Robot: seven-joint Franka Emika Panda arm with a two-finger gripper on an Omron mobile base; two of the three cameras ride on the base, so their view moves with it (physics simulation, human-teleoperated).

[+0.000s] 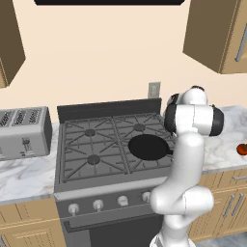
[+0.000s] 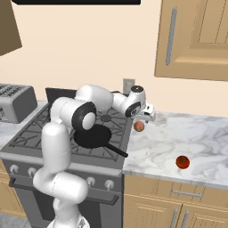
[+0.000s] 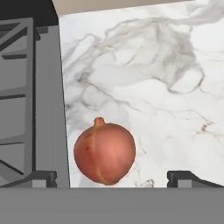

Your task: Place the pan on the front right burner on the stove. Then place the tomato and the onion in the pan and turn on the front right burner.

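Note:
The black pan (image 1: pixel 147 147) (image 2: pixel 93 136) sits on the stove (image 1: pixel 91 140) over the front right burner, and its thin handle points toward the counter. It hides the burner cap. The pinkish onion (image 2: pixel 139 126) (image 3: pixel 104 153) lies on the marble counter just right of the stove's edge. My gripper (image 2: pixel 148 118) (image 3: pixel 114 179) hangs open a little above the onion, one fingertip (image 3: pixel 41 178) on each side, not touching it. The red tomato (image 2: pixel 182 162) (image 1: pixel 242 149) rests farther right, near the counter's front edge.
A silver toaster (image 1: pixel 24 131) stands on the counter left of the stove. Round silver knobs (image 1: pixel 98 205) line the stove's front. A wooden wall cabinet (image 2: pixel 196 38) hangs above the right counter. A wall outlet (image 2: pixel 128 84) sits behind the stove's right corner.

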